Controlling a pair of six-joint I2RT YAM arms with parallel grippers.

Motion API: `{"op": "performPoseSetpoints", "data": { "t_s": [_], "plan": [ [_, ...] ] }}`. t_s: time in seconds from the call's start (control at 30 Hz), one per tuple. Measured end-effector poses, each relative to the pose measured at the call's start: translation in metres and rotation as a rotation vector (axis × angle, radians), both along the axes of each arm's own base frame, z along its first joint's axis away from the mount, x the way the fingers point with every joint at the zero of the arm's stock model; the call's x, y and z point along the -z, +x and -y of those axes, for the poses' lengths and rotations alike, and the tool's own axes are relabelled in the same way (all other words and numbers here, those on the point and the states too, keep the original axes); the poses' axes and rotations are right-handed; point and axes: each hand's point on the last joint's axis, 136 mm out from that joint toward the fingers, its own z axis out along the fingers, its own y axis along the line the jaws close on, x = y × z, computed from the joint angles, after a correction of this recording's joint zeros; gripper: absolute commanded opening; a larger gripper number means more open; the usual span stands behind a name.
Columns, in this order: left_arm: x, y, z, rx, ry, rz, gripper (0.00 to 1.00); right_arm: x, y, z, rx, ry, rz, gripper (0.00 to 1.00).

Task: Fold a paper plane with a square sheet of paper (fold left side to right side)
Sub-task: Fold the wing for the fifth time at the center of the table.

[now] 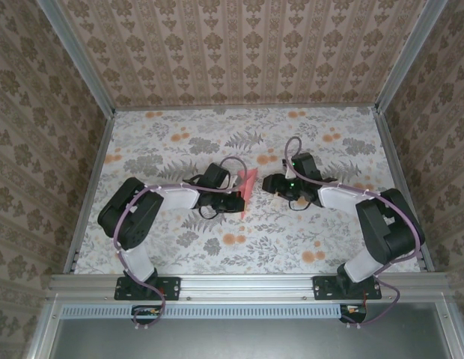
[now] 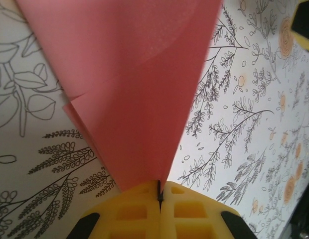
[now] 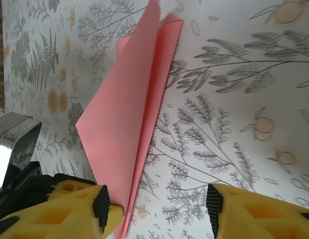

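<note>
A table [image 1: 217,134] covered in a floral print of grey leaves and orange blooms, walled on 3 sides by patterned wallpaper, seen from above. 2 black and white robot arms reach in from the table's near edge, the left arm [image 1: 142,209] bending in from the near left corner and the right arm [image 1: 382,221] from the near right corner, and both end close together around the middle of the table. The left gripper [image 1: 233,200] has its jaws pressed together, clamped on the paper plane [image 1: 248,185], a salmon-pink sheet folded into a slim, tapering shape. In the left wrist view, the left gripper [image 2: 159,191] shows its 2 yellow fingers [image 2: 129,209] meeting with no gap, and the narrow point of the paper plane [image 2: 134,89] comes out of the seam between them, widening as it runs away from the claw, with a 2nd layer peeking out along its left side. The right gripper [image 1: 268,183] sits just beside the plane on its right, jaws apart and holding nothing. In the right wrist view, the right gripper [image 3: 159,209] has a wide gap between its yellow fingers [image 3: 70,209], and the paper plane [image 3: 129,119] stretches away from the finger on the left of the picture, its lower tip running right along that finger's black pad [image 3: 101,204]; whether paper and pad touch cannot be told. The other finger stands well apart from the paper.
</note>
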Motion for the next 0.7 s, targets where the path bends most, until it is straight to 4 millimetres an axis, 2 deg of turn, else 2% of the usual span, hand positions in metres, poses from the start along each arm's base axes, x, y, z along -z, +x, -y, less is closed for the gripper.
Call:
{"op": "performPoseSetpoints", "data": {
  "t_s": [0.33,0.7],
  "plan": [
    [0.003,0.002,-0.002,-0.045,-0.08,-0.044,0.02,0.023,-0.003,-0.027,-0.039,0.011,-0.037,0.55],
    [0.004,0.005,-0.004,-0.077,-0.114,-0.061,0.01,0.028,0.017,-0.048,-0.015,0.052,-0.044,0.48]
  ]
}}
